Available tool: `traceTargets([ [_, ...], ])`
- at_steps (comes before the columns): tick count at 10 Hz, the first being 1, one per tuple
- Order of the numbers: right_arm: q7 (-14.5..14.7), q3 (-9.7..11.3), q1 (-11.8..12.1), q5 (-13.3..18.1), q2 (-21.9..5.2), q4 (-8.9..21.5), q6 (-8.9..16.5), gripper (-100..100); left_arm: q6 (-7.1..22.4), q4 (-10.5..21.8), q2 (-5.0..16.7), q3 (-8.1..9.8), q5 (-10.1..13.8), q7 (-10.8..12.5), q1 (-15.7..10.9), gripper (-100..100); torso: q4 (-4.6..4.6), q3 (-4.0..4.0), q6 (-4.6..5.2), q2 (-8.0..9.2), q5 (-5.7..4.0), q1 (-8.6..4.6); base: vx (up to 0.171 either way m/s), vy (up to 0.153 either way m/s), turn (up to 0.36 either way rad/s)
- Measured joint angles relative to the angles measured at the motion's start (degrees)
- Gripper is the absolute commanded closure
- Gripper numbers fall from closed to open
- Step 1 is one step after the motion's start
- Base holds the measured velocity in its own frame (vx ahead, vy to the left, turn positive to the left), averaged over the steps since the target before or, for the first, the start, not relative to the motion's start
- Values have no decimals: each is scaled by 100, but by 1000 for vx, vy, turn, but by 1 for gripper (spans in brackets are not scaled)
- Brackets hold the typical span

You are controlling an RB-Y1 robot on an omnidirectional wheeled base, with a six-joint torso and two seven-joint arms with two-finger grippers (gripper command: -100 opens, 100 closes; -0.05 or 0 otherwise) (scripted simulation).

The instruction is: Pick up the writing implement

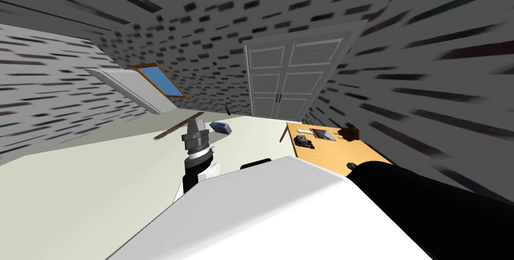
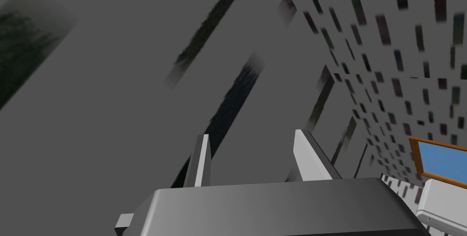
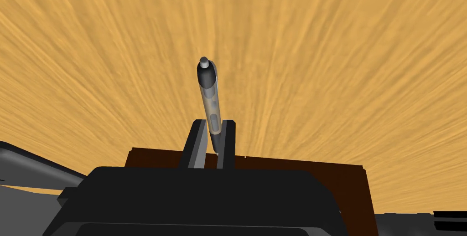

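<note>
- Right gripper (image 3: 213, 126): two fingers clamped on one pen (image 3: 209, 93), black-capped with a clear barrel, sticking out past the fingertips.
- Just beside those fingers: one dark brown block (image 3: 351, 178); cannot tell whether hollow or filled.
- Beneath the pen: one wooden table (image 3: 342, 64).
- Left gripper (image 2: 251, 140): fingers apart, holding nothing.
- Farther, on the floor: one blue-grey box (image 1: 221, 127).

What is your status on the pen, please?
Right gripper jaws shut on pen, over wooden table. Left gripper jaws open. Dark brown object near the right jaws.
</note>
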Motion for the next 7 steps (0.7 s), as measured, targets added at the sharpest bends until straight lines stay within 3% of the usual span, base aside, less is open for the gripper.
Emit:
traceTargets([
  [1, 0, 0, 0, 0, 0, 0, 0, 0, 0, 0, 0, 0, 0, 0, 0, 0, 0, 0, 0, 0, 0, 0, 0, 0, 0],
  [2, 0, 0, 0, 0, 0, 0, 0, 100, 0, 0, 0, 0, 0, 0, 0, 0, 0, 0, 0, 0, 0, -1, 41, 15, 11],
  [6, -39, 70, 406, -82, -45, -411, 11, 100, 0, 0, 0, 0, 0, 0, 1, 0, -6, -13, 1, -21, 3, 10, 44, 15, 1],
  [7, -46, 75, 418, -86, -48, -422, 10, 0, 0, 0, 0, 0, 0, 0, 0, 0, -4, -9, 1, -14, 1, 6, 0, 0, 0],
])
